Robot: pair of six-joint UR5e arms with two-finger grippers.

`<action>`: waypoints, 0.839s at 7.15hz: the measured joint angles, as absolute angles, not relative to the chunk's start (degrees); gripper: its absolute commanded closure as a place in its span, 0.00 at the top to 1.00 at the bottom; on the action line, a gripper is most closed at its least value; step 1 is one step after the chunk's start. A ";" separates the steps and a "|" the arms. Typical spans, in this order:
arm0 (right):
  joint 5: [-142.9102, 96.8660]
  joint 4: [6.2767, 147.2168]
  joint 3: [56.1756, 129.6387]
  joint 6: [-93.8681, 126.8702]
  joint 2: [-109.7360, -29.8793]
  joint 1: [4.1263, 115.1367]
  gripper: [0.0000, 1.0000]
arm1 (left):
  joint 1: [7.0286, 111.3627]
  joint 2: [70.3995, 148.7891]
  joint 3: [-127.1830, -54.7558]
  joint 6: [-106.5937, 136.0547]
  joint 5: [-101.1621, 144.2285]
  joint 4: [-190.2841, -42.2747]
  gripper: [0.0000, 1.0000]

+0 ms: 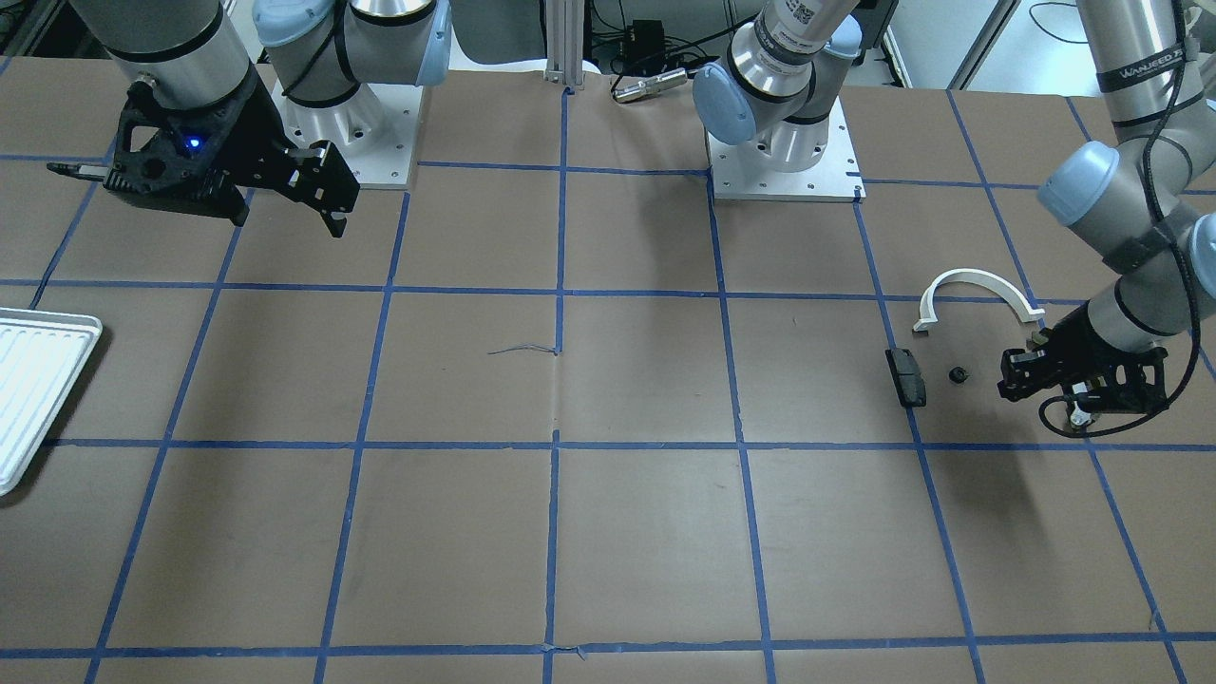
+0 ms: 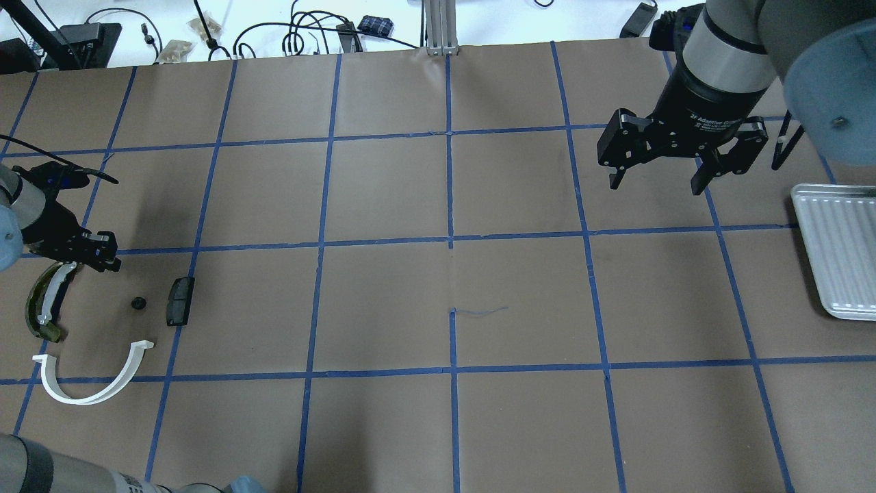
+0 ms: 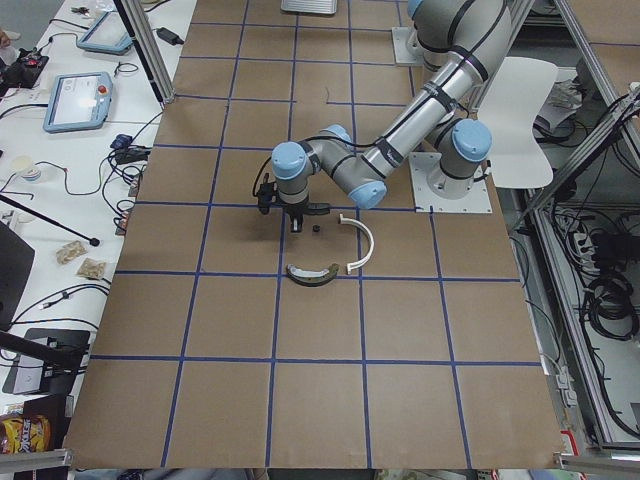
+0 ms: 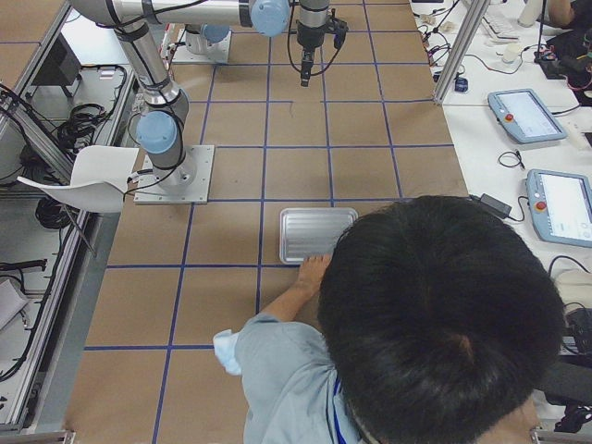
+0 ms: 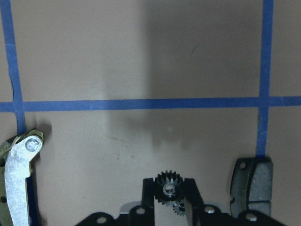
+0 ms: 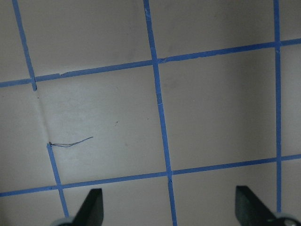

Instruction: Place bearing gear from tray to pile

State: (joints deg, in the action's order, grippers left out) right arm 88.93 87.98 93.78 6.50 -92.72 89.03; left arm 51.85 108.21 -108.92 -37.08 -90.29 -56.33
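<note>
bearing gear (image 1: 958, 374) held above the pile (image 2: 180, 301), left gripper (image 5: 169, 193) closed on it, right gripper (image 2: 655, 186) wide open; placement not done yet, next release it.

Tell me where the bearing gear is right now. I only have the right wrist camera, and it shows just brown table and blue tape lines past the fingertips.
Observer: The bearing gear is held above the table, between the dark block and the olive-green curved piece.
Operator: Does the left gripper have it?
Observer: Yes. The left gripper holds the gear between its fingers.
Operator: And the tray?
Observer: The tray shows only its ribbed floor, with nothing in it.
</note>
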 measured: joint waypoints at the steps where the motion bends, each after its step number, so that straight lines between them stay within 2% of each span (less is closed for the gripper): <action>1: 88.92 87.96 93.78 6.51 -92.72 89.03 1.00 | 50.70 109.07 -108.99 -37.05 -90.29 -56.22 0.00; 2: 88.91 87.94 93.79 6.50 -92.72 89.03 1.00 | 50.13 109.64 -109.21 -36.93 -90.32 -56.16 0.00; 3: 88.91 87.96 93.81 6.50 -92.72 89.03 1.00 | 49.87 109.73 -109.88 -36.77 -90.34 -55.87 0.06; 6: 88.86 87.96 93.78 6.50 -92.72 89.03 1.00 | 49.77 109.36 -112.94 -36.90 -90.62 -50.94 0.07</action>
